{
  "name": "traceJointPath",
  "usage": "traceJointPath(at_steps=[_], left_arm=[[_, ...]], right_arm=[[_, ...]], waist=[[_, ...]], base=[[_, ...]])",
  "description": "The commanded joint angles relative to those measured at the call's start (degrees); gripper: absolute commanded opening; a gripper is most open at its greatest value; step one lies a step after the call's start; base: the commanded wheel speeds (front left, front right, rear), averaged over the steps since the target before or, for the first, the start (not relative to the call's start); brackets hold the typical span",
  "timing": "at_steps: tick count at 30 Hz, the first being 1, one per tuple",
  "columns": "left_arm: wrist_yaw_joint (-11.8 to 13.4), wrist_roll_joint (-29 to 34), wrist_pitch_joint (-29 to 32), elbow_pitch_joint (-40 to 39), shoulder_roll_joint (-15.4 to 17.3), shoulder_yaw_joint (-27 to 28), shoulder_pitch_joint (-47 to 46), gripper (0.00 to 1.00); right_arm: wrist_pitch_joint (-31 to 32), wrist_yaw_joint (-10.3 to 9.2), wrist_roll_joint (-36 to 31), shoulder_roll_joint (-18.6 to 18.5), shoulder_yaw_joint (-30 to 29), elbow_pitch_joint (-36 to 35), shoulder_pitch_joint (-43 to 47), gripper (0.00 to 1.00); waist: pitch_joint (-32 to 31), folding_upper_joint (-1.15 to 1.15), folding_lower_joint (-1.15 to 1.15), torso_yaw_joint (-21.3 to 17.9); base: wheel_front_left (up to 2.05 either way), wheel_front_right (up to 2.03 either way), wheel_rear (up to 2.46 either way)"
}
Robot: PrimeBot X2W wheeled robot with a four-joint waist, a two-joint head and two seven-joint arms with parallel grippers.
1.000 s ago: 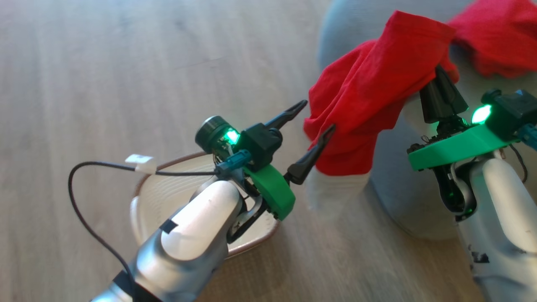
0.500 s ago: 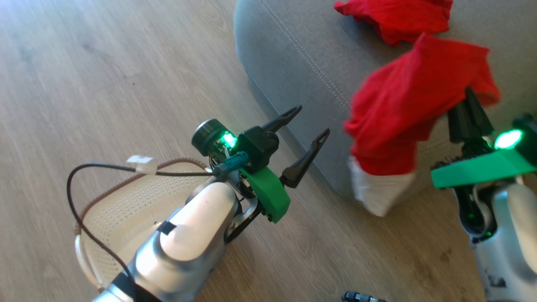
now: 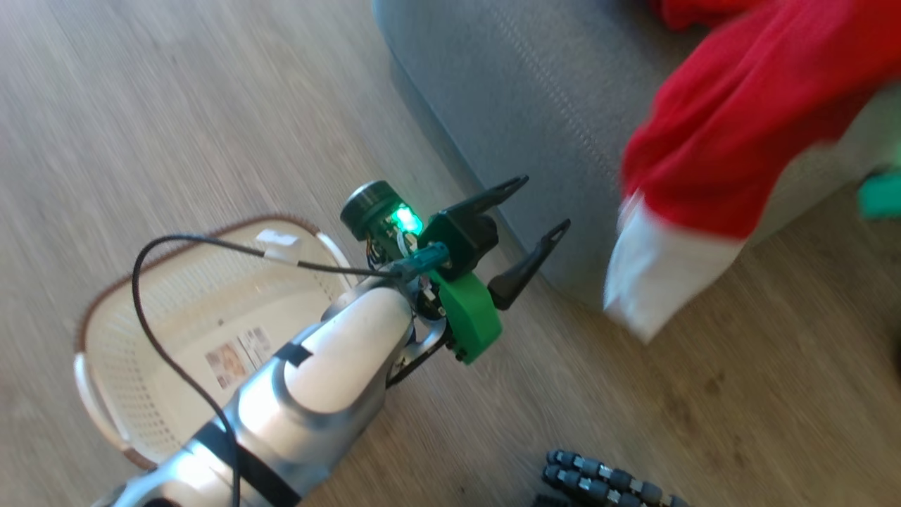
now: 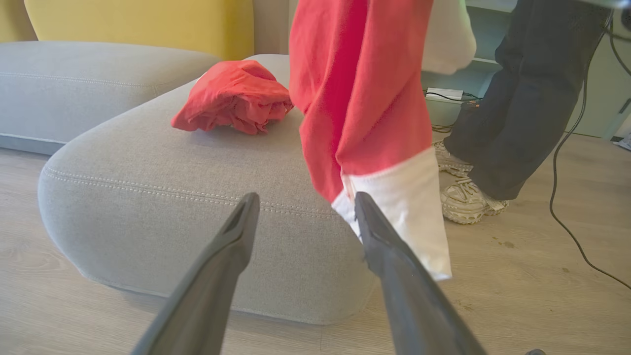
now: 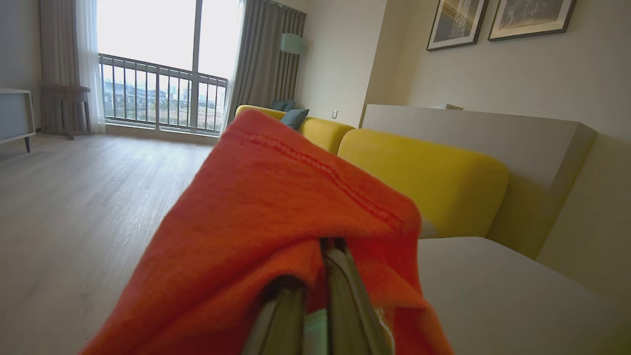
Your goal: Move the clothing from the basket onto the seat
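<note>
**A:** Head view: is the cream-white perforated plastic basket [image 3: 127, 338], lower left, bare?
**B:** Looks so. The left pincer [image 3: 545, 203] is spread wide and holds nothing.
**A:** Left wrist view?
**B:** Centre, the bright red white-cuffed garment [image 4: 360, 98] dangles over the grey fabric seat [image 4: 172, 162].
**A:** Right wrist view?
**B:** The right pincer [image 5: 308, 266] pinches it, lifted to drop.

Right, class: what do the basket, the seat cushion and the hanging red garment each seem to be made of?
Basket: likely matte cream plastic, judging by its rows of punched holes.
Seat cushion: grey woven upholstery fabric, matte, with a stitched seam.
Hanging red garment: probably a soft knit fabric; it drapes in folds and ends in a white cuff.
</note>
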Motion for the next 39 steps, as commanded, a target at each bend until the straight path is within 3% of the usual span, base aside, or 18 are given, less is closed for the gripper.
traceJointPath(at_steps=[1,12,19,25,27,31,37,38,39], left_arm=[[-0.1,0.0,-0.6,-1.2,0.0,1.0,-3.1,1.0],[0.0,2.2,-0.6,2.7,0.0,-0.6,-7.9,1.0],[1.0,3.5,-0.6,3.4,0.0,-1.0,-9.8,1.0],[2.0,3.2,-0.6,2.2,0.0,-2.9,-10.3,1.0],[2.9,2.9,-0.6,1.8,0.0,-3.5,-10.4,1.0],[4.7,2.9,-0.6,1.6,0.0,-3.4,-10.6,1.0],[5.4,2.9,-0.6,0.9,0.0,-3.2,-10.8,1.0],[5.5,2.9,-0.6,0.5,0.0,-3.3,-10.9,1.0],[5.5,2.8,-0.6,0.2,0.0,-3.4,-10.9,1.0]], right_arm=[[-0.3,-0.01,0.3,-2.5,-0.1,-1.2,-2.7,0.0],[-0.3,-0.01,-1.1,-11.6,1.4,10.2,-24.2,0.0],[-0.3,-0.01,-3.6,-17.7,-3.6,20.5,-37.4,0.0],[-0.3,-0.01,-5.5,-23.0,-10.8,35.0,-45.2,0.0],[-0.3,-0.01,-3.4,-22.9,-13.6,39.2,-46.7,0.0],[-0.3,-0.01,-0.5,-20.7,-12.6,41.5,-44.8,0.0],[-0.3,-0.01,6.1,-16.5,-9.8,43.1,-37.9,0.0],[-0.3,-0.01,7.0,-16.0,-9.3,42.9,-36.4,0.04],[-0.3,-0.01,7.8,-15.6,-8.7,42.8,-34.8,0.39]], waist=[[3.0,0.0,-0.01,0.0],[12.3,0.0,-0.01,0.3],[17.7,0.0,-0.01,3.4],[21.4,0.0,-0.01,8.7],[22.1,0.0,-0.01,10.2],[23.4,0.0,-0.01,11.8],[24.1,0.0,-0.01,12.9],[24.1,0.0,-0.01,12.9],[24.0,0.0,-0.01,12.9]], base=[[0.0,0.0,0.0],[0.0,0.0,0.0],[0.0,0.0,0.0],[0.0,0.0,0.0],[0.0,0.0,0.0],[0.0,0.0,0.0],[0.0,0.0,0.0],[0.0,0.0,0.0],[0.0,0.0,0.0]])
